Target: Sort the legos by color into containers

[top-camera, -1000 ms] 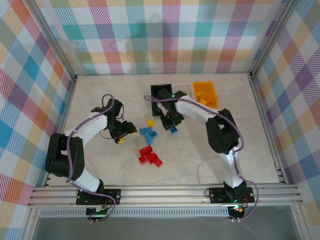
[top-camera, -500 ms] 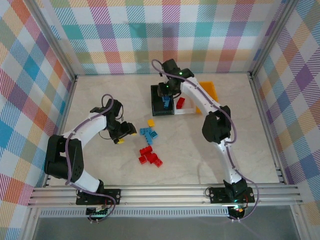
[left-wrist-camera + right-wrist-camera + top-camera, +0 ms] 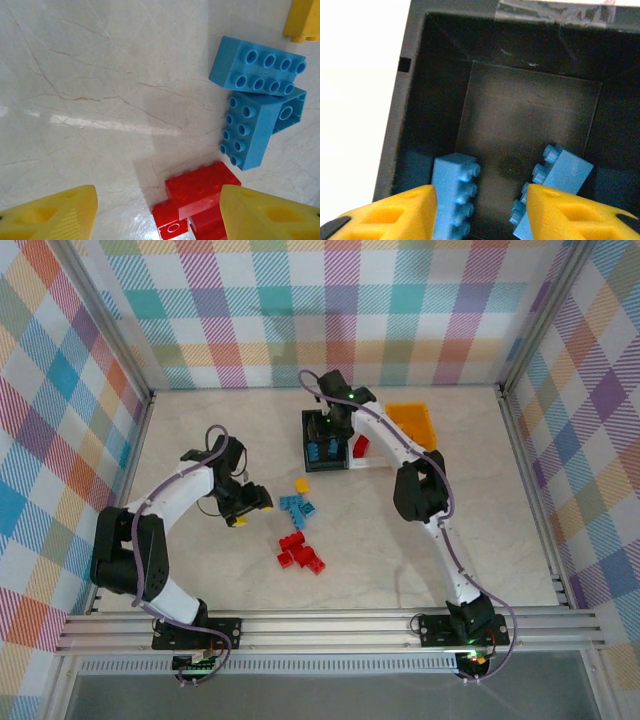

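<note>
My right gripper (image 3: 328,432) (image 3: 480,220) hangs open over the black bin (image 3: 306,440) (image 3: 395,100). Two blue legos (image 3: 452,192) (image 3: 562,172) lie on the bin's floor, one beside each yellow fingertip (image 3: 385,215), and neither is held. My left gripper (image 3: 255,502) (image 3: 160,215) is open low over the table, its fingers to the left of a clump of red legos (image 3: 200,190) (image 3: 300,552). Beyond them lie blue legos (image 3: 257,65) (image 3: 296,506) and a yellow lego (image 3: 303,20) (image 3: 301,485). A red lego (image 3: 361,447) sits in the clear bin (image 3: 372,465). The orange bin (image 3: 405,408) stands further right.
The three bins stand in a row at the back middle of the table, close to the rear wall. Checked walls close the table on three sides. A metal rail with both arm bases (image 3: 195,630) runs along the near edge.
My right gripper has risen from the loose legos on the table to over the black bin and let a blue lego go into it. The left arm has barely moved.
</note>
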